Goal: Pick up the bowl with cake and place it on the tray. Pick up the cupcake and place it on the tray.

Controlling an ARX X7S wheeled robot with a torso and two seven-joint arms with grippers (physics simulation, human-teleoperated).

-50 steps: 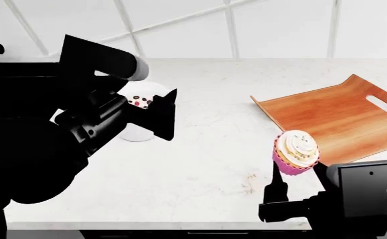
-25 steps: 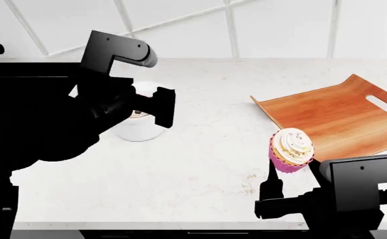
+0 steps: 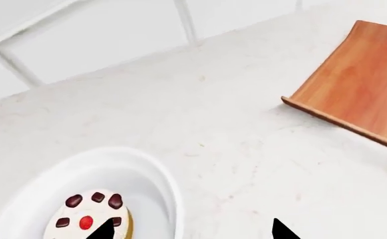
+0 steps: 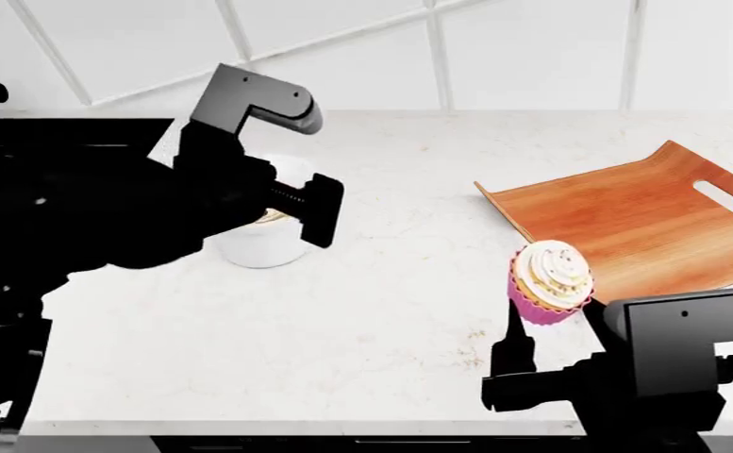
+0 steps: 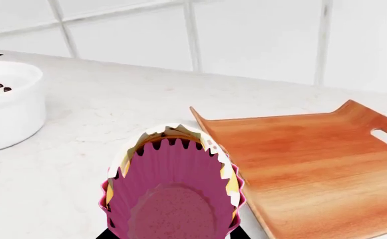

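Observation:
The white bowl [image 4: 263, 247] stands at the left of the counter, half hidden by my left arm. In the left wrist view the bowl [image 3: 155, 185] holds the white-topped cake [image 3: 90, 222]. My left gripper [image 3: 193, 233] is open, just above the bowl's rim: one fingertip over the cake, the other outside over the counter. My right gripper [image 4: 555, 321] is shut on the pink-wrapped cupcake [image 4: 550, 281] and holds it tilted above the counter, just in front of the wooden tray [image 4: 643, 222]. The right wrist view shows the cupcake's base [image 5: 173, 191], the tray [image 5: 313, 164] and the bowl [image 5: 7, 112].
A white tiled wall [image 4: 467, 47] runs behind the marble counter [image 4: 391, 302]. The tray's near corner [image 4: 482, 192] points toward the counter's middle. The counter's front edge lies just below my right arm.
My left arm has moved right and forward over the bowl, now hiding the cake in the head view. The cupcake in my right gripper has shifted slightly left and up.

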